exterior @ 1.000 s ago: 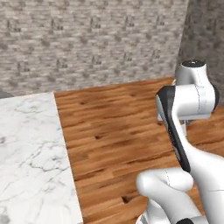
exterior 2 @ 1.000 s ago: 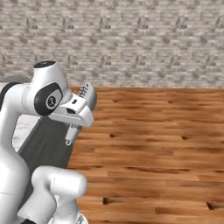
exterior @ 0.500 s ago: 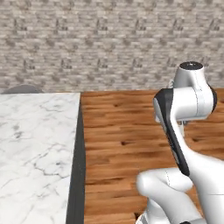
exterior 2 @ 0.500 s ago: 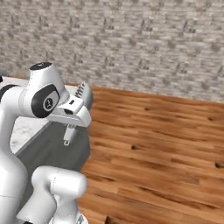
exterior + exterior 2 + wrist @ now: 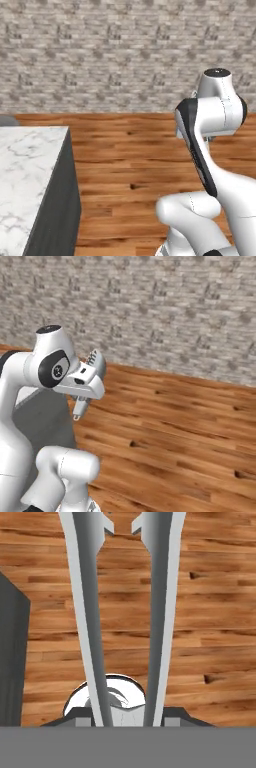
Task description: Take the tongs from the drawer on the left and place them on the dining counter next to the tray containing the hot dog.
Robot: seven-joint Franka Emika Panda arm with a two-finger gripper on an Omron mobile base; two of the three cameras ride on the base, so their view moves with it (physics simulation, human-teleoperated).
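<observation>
Tongs (image 5: 125, 612): joined end hidden below the hand view's edge. Marble counter (image 5: 25, 175): cut off at left.

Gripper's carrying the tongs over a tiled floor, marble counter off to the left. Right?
Not quite: the floor is wood planks, not tile, as the hand view shows. The gripper does hold the tongs, and the marble counter sits at left.
</observation>
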